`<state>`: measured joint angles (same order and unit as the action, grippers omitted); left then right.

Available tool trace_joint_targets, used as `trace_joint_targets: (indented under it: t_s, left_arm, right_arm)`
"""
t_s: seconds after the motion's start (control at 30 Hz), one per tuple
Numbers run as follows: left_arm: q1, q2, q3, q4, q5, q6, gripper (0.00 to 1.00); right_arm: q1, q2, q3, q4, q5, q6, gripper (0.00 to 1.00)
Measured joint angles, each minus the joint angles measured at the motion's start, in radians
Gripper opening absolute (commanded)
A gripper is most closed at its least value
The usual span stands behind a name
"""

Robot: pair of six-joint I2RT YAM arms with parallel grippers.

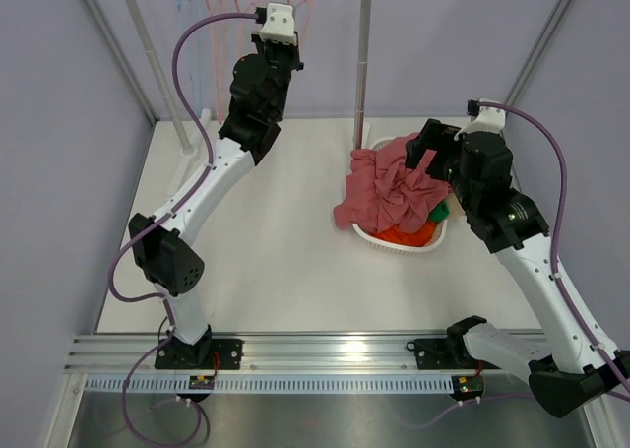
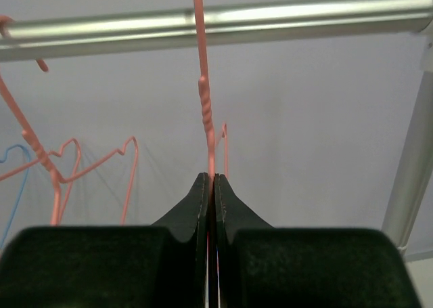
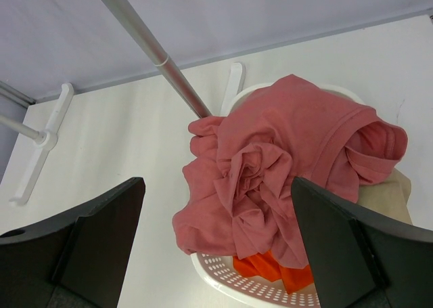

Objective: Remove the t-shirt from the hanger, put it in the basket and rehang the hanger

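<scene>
In the upper left of the top view the left arm reaches up to the clothes rack. Its wrist view shows the left gripper [image 2: 208,186] with fingers pressed together on the thin pink wire of the hanger [image 2: 205,105]. The hanger's neck runs straight up the middle of the frame to the rail [image 2: 284,13], its long axis vertical. No cloth shows on the wire above the fingers; the part below them is hidden. More bare hangers [image 2: 64,162] dangle at the left edge of that view. Moving right, past the upright pole [image 1: 364,64], the t-shirt [image 1: 389,192] lies crumpled in the centre-right of the top view. It is heaped on the white basket [image 1: 394,243], with a fold spilling over the rim's left side toward the table [image 1: 276,261]. An orange garment [image 3: 270,271] shows beneath it. Furthest right, the right gripper [image 3: 216,186] hangs above the heap with its fingers spread wide and nothing between them. In its wrist view the shirt sits squarely in the gap, sprawling from lower left to upper right. The right arm is by far the nearer to the shirt, and the left is well apart from it. By my reading the shirt is already off the hanger, so what remains is probably for the left fingers to let go of the wire.
</scene>
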<state>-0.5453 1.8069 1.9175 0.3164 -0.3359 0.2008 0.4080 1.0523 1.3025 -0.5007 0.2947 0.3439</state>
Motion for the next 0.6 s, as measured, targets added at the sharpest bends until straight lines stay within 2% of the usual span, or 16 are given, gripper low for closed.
trace_joint_targets:
  t_s: [0.07,0.1,0.17,0.4,0.43,0.47,0.6]
  left_arm:
    - [0.002,0.018,0.000,-0.004,0.000,-0.003,0.08]
    - [0.003,0.024,-0.001,-0.008,0.000,-0.004,0.15]
    - [0.004,0.029,-0.006,-0.013,0.001,-0.008,0.22]
    - [0.004,0.027,-0.014,0.000,0.000,-0.012,0.36]
    - [0.004,0.027,-0.017,0.000,0.000,-0.010,0.39]
    - [0.004,0.024,-0.021,0.001,0.000,-0.008,0.46]
    - [0.003,-0.010,-0.050,0.000,0.000,0.008,0.54]
  right_arm:
    - [0.000,-0.003,0.000,-0.001,-0.001,-0.001,1.00]
    - [0.000,-0.005,0.000,-0.002,-0.002,-0.001,0.99]
    - [0.000,-0.009,0.000,-0.002,-0.003,-0.001,0.99]
    - [0.000,-0.013,0.000,-0.002,-0.024,0.000,0.99]
    - [0.000,-0.013,0.000,-0.002,-0.026,0.000,1.00]
    - [0.000,-0.013,0.000,-0.002,-0.027,0.000,0.99]
    - [0.000,-0.014,0.000,-0.002,-0.028,0.000,1.00]
